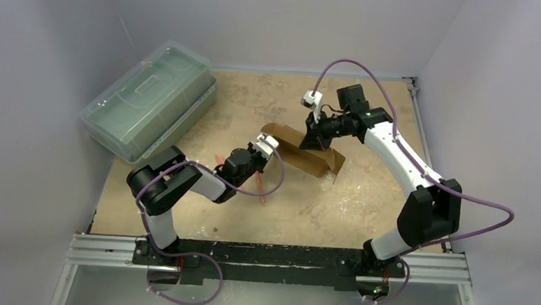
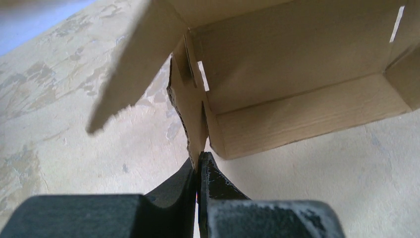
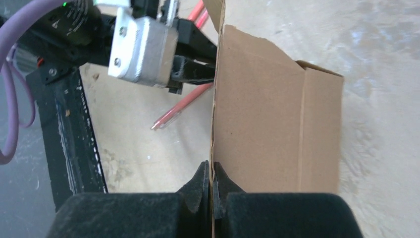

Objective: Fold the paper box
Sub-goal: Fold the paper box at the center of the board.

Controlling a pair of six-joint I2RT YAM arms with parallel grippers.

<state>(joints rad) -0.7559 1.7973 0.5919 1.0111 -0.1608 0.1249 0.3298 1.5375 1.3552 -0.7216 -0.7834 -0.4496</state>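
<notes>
- Left gripper [image 2: 199, 159] is pinched shut on a side tab [image 2: 190, 111] of the paper box [image 2: 297, 74], whose open inside faces the lens; the tab should be turned inward slowly.
- Right gripper [image 3: 212, 171] is clamped on an upright wall [image 3: 257, 114], which should be braced firmly.
- From above, the box is found in the middle of the table [image 1: 363, 199], the green case [image 1: 148, 97] well apart; bare board is left rightward.
</notes>
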